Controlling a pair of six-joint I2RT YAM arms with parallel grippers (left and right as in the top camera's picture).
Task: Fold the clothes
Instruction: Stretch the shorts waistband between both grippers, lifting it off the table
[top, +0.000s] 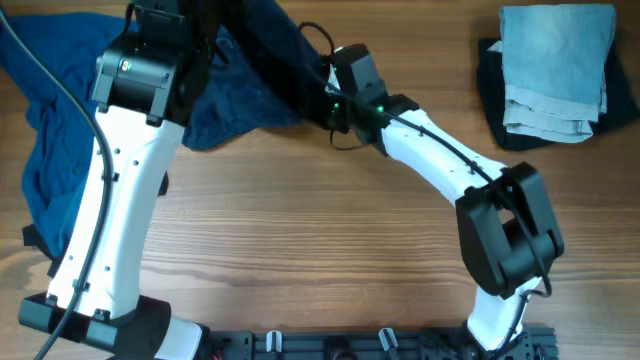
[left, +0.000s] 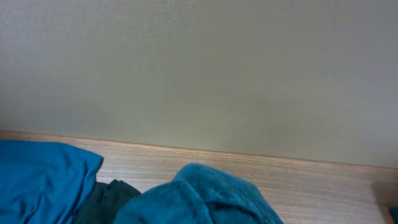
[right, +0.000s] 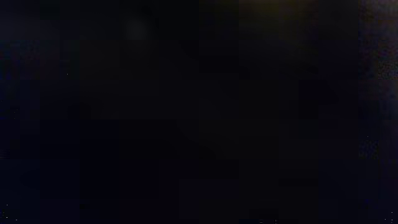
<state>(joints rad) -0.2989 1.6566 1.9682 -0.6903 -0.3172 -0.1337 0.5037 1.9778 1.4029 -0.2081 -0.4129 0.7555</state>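
The dark navy denim shorts (top: 235, 95) hang from my raised left gripper at the back left of the table. A brighter blue garment (top: 45, 150) spreads beside them at the far left. My left gripper (top: 200, 40) is high above the table, its fingers outside the overhead view. The left wrist view shows no fingers, only a fold of blue cloth (left: 205, 199), a black piece (left: 109, 199) and bright blue cloth (left: 43, 174). My right gripper (top: 322, 95) is pushed into the shorts' right edge, fingers buried. The right wrist view is black.
A folded pale faded-blue denim piece (top: 555, 70) rests on a black piece (top: 490, 90) at the back right. Bare wooden tabletop (top: 320, 220) runs across the middle and front. The arm bases stand at the front edge. A grey wall (left: 199, 74) rises behind the table.
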